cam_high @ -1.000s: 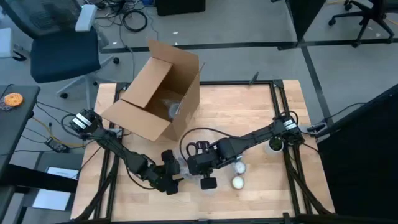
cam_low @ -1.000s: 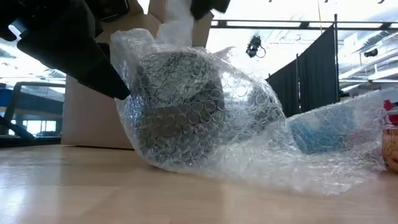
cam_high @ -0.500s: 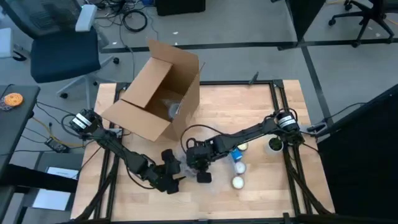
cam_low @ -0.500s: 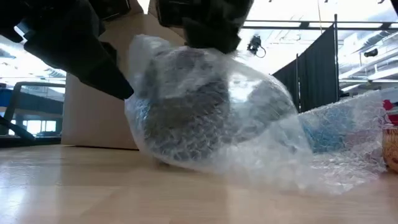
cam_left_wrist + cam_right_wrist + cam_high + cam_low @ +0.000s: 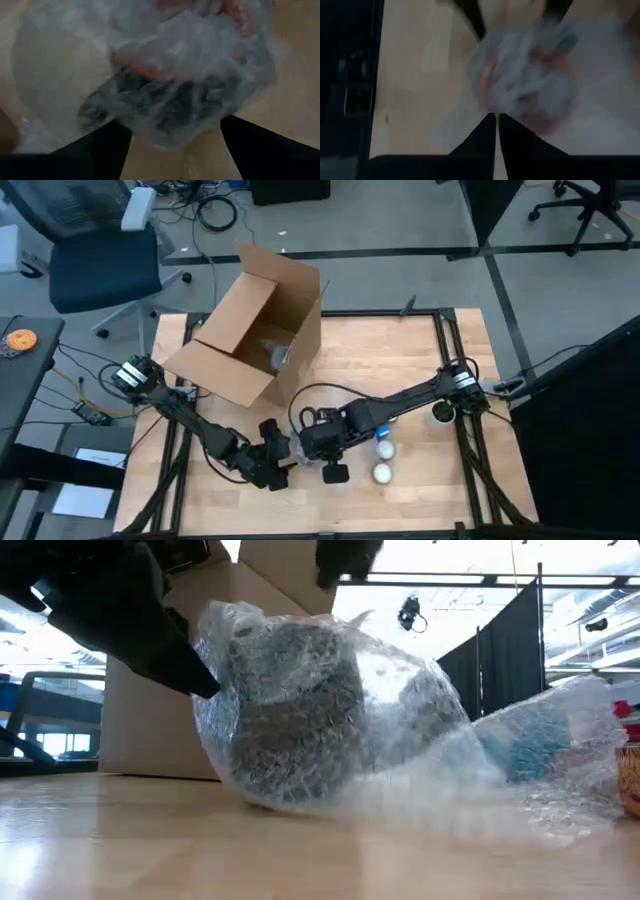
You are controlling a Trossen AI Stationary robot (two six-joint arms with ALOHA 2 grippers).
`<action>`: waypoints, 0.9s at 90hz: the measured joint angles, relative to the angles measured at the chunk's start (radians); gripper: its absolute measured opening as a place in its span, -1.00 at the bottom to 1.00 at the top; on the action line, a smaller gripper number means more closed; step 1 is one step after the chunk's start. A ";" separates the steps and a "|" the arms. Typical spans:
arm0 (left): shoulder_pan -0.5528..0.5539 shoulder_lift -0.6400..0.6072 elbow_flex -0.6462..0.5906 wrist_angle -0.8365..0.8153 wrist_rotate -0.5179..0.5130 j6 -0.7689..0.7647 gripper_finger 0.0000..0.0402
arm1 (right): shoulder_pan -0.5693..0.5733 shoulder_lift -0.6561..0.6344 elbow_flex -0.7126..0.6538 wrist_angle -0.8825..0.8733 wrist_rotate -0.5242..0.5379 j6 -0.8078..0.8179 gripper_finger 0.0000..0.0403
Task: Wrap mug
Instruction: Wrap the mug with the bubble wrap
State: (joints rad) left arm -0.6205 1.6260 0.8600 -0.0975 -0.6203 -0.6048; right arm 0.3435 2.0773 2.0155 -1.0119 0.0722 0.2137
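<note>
While the mug [image 5: 300, 710] lies in bubble wrap [image 5: 450, 755], box [image 5: 250, 325] behind, left gripper [image 5: 172, 142] straddles it, spread; right gripper [image 5: 497, 131] closed, apparently empty; loose wrap [image 5: 400, 350] beyond.

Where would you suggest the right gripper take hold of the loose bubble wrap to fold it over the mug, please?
Probably the free flap trailing off the bundle, taken from above: it lies thin and loose beside the mug, which the left gripper straddles. The right gripper looks shut above it.
</note>
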 joint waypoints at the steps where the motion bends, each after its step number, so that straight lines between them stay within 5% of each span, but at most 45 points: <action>1: 0.000 0.000 0.000 0.000 0.000 0.000 0.43 | 0.000 0.000 0.000 0.005 0.005 -0.005 -1.00; 20: 0.000 0.000 0.000 0.001 0.000 0.000 0.43 | -0.035 0.000 -0.092 0.141 0.043 -0.052 -1.00; 47: 0.000 0.000 0.000 0.005 -0.024 0.002 0.43 | -0.080 0.037 -0.295 0.330 -0.115 -0.014 -1.00; 67: 0.018 0.028 0.000 0.036 -0.014 0.005 0.43 | -0.082 0.071 -0.283 0.326 -0.154 -0.001 -1.00; 81: 0.021 0.032 0.000 0.038 0.001 0.006 0.43 | -0.064 0.088 -0.150 0.154 -0.139 0.002 -1.00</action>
State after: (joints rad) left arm -0.5996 1.6577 0.8600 -0.0591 -0.6196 -0.5987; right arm 0.2792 2.1651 1.8652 -0.8575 -0.0670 0.2154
